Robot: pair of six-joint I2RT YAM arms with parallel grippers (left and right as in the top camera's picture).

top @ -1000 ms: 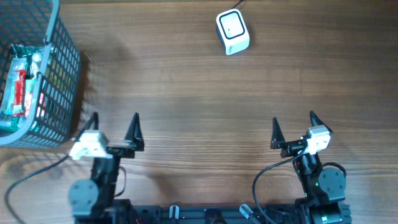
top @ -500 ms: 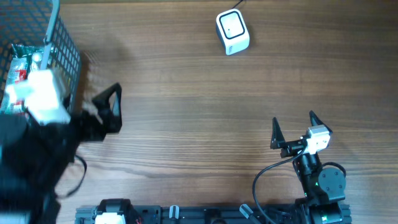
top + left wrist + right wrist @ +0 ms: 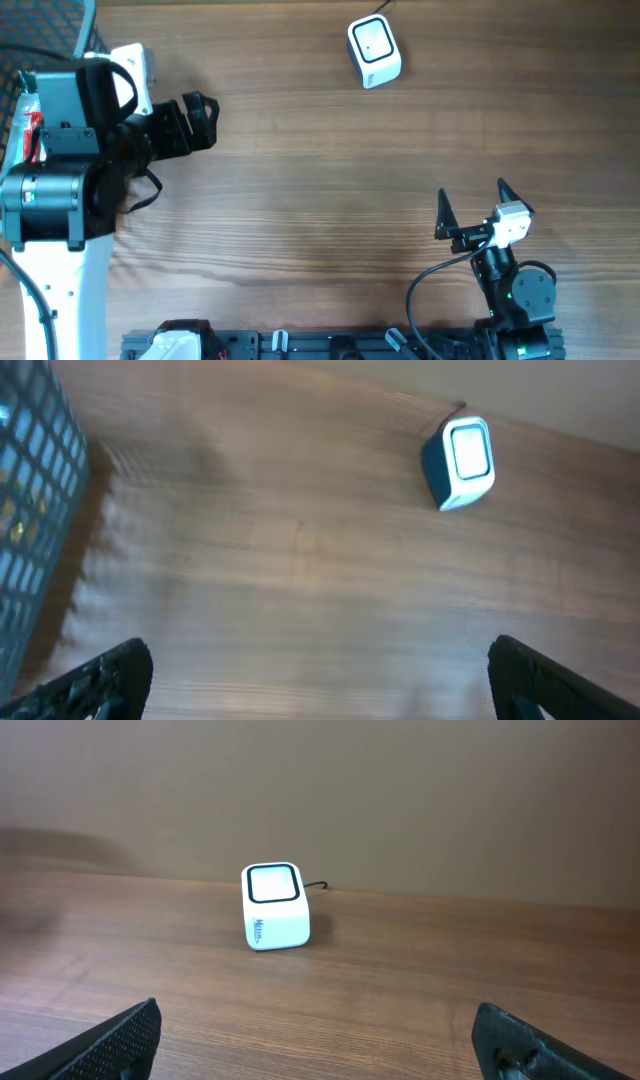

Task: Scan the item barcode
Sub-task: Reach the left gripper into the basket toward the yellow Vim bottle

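From above, the left gripper [image 3: 195, 122] hangs high over the left end of the table [image 3: 320, 200], just beside the wire basket [image 3: 92, 35], its jaws spread and empty. The arm hides most of the basket, and only a sliver of the packet [image 3: 30, 135], red with some green, shows inside it at the left edge. The scanner [image 3: 374, 51] stands well apart at the far middle of the table, and the right gripper [image 3: 472, 195] waits near the front right, jaws spread wide with nothing between them. The left wrist view shows the left gripper [image 3: 320, 675] with both fingertips wide apart over bare wood, the basket [image 3: 30, 510] at the left edge and the scanner [image 3: 459, 462] far off to the upper right. In the right wrist view the right gripper [image 3: 320, 1035] is likewise wide and faces the scanner [image 3: 275, 906], whose window looks towards it. The packet looks like a light, soft, film-wrapped thing, probably slippery and easily crushed. A gentle pinch across one end or a sealed edge seems best, leaving its flat faces uncovered, since the barcode cannot be seen.
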